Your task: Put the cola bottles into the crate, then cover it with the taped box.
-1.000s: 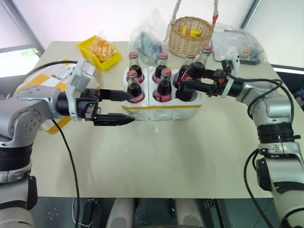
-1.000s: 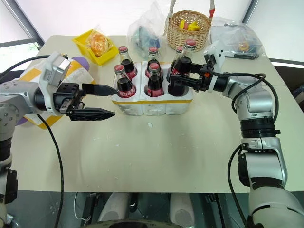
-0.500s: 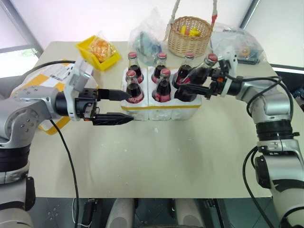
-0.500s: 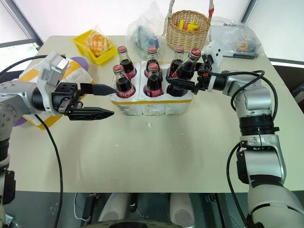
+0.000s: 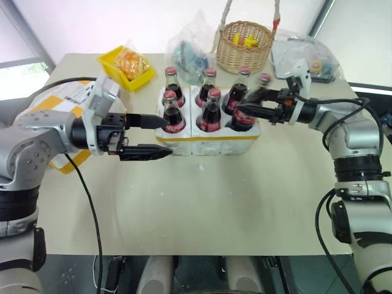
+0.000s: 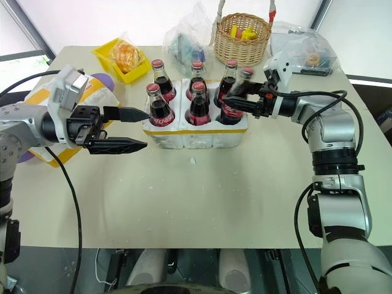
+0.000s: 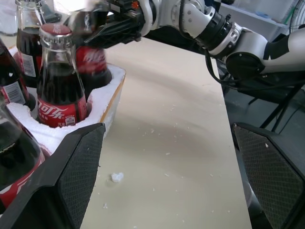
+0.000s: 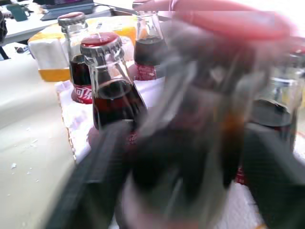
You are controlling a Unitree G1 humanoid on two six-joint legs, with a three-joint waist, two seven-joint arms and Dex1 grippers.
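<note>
The crate [image 5: 211, 147] stands mid-table with several cola bottles [image 5: 211, 111] upright in its holes. The front-right cola bottle [image 5: 242, 117] sits low in its hole, neck leaning right and blurred. My right gripper [image 5: 247, 105] reaches in from the right and is closing on that bottle [image 8: 190, 143], one finger on each side. My left gripper [image 5: 168, 137] hovers open and empty just left of the crate's front-left corner, its upper finger near the front-left bottle [image 7: 59, 95]. The taped box [image 5: 67, 95] lies at the table's left edge, behind my left arm.
Along the far side are a yellow bin [image 5: 128, 64], a wicker basket [image 5: 246, 46] and clear plastic bags [image 5: 190, 49] [image 5: 309, 58]. White foam crumbs [image 5: 202, 166] dot the table in front of the crate.
The front-right bottle tilted to the right, then dropped lower into its hole and is still moving. The right hand kept its place. The left arm has not moved.
</note>
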